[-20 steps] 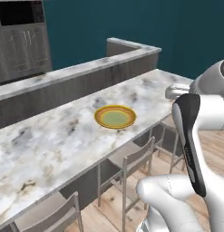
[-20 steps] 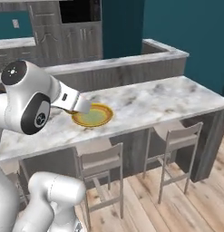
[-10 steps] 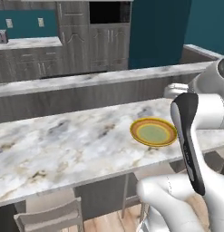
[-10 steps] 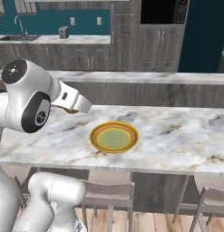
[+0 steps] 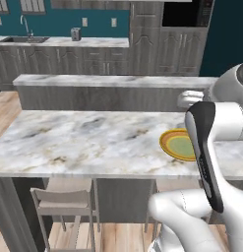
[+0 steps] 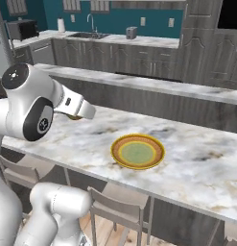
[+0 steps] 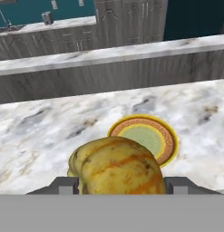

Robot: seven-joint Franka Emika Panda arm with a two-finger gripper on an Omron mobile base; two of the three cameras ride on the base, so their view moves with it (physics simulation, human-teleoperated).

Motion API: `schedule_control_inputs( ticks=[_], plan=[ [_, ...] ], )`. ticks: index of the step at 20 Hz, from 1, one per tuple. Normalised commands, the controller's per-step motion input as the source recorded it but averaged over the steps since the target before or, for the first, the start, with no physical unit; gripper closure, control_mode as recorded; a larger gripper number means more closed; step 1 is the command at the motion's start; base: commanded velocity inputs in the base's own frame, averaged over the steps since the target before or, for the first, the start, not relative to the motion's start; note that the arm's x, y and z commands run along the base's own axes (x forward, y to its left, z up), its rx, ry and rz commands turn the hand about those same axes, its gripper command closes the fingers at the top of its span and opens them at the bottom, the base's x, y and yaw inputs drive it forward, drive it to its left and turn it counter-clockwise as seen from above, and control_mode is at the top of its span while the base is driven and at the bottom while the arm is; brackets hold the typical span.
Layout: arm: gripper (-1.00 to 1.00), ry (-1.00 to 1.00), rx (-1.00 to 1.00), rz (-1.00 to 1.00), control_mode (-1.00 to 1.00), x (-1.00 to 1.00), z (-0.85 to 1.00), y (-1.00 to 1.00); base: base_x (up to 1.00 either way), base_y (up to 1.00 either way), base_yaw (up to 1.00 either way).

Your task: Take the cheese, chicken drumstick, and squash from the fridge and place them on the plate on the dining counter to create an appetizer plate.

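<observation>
In the hand view my gripper (image 7: 120, 185) is shut on the squash (image 7: 115, 165), a yellow lump with orange streaks that sits between the two grey fingertips (image 7: 64, 186). Just beyond it, the golden-yellow plate (image 7: 145, 136) with a greenish centre lies bare on the marble dining counter (image 7: 36, 131). In the right base view the hand (image 6: 77, 108) hovers over the counter to the left of the plate (image 6: 137, 151), with a bit of the squash (image 6: 74, 116) under it. The left base view has the plate (image 5: 178, 145) partly behind my forearm. Cheese and chicken drumstick are out of view; the fridge shows in part at the left edge of the right base view.
Grey stools (image 5: 64, 197) (image 6: 115, 206) stand under the near edge of the counter. A raised marble ledge (image 5: 108, 81) runs along its far side. Beyond are dark cabinets and a far counter with a sink (image 6: 86, 36) and a toaster (image 5: 75, 34).
The base has swung round, so the whole scene shifted and the plate sits elsewhere in each picture. The grip on the squash looks unchanged.
</observation>
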Motion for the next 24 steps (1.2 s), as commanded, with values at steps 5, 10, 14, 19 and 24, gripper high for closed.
schedule_control_inputs(
  ticks=[5,10,14,19,24],
  plan=[
    [1.0,0.0,0.0,0.0,1.0,0.0,0.0,0.0,0.14,0.0,0.01],
    [1.0,0.0,0.0,0.0,-1.0,0.15,-0.15,-0.39,0.0,-0.02,0.0],
    [1.0,0.07,0.0,0.0,-1.0,0.36,-0.24,-0.57,0.0,0.0,0.0],
    [1.0,0.17,0.0,0.0,-1.0,0.62,-0.3,-0.34,0.0,0.0,0.0],
    [1.0,0.2,0.03,0.04,-1.0,0.71,-0.43,-0.38,0.0,0.0,0.0]
  ],
)
